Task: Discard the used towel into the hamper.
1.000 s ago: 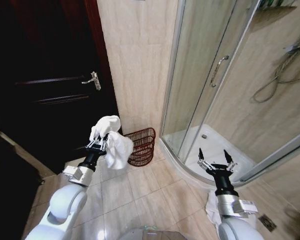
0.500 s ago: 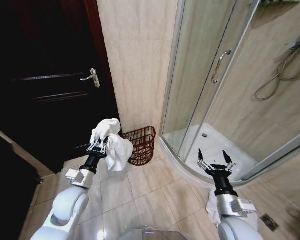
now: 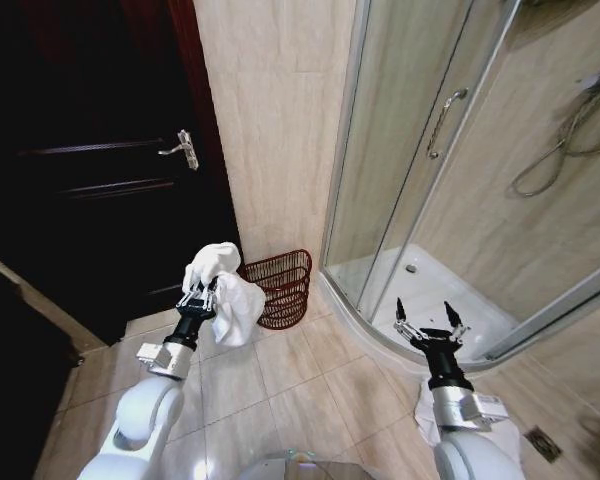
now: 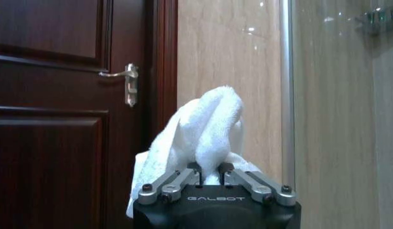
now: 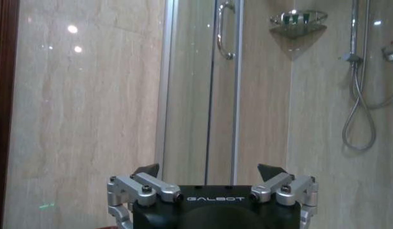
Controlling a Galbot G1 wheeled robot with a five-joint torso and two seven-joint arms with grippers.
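Note:
My left gripper is shut on a white towel that bunches above the fingers and drapes to the right of them. It hangs over the floor just left of the hamper, a dark reddish-brown wire basket standing against the wall. In the left wrist view the towel rises from the closed gripper with the door behind it. My right gripper is held up open and empty at the right, near the shower tray; the right wrist view shows the right gripper with fingers spread.
A dark wooden door with a metal handle is on the left. A glass shower enclosure with a white tray is on the right. Beige floor tiles lie in front.
The view has shifted, so the camera moved. The towel and left gripper now sit slightly lower and nearer the hamper in the picture. Both grippers keep the same state.

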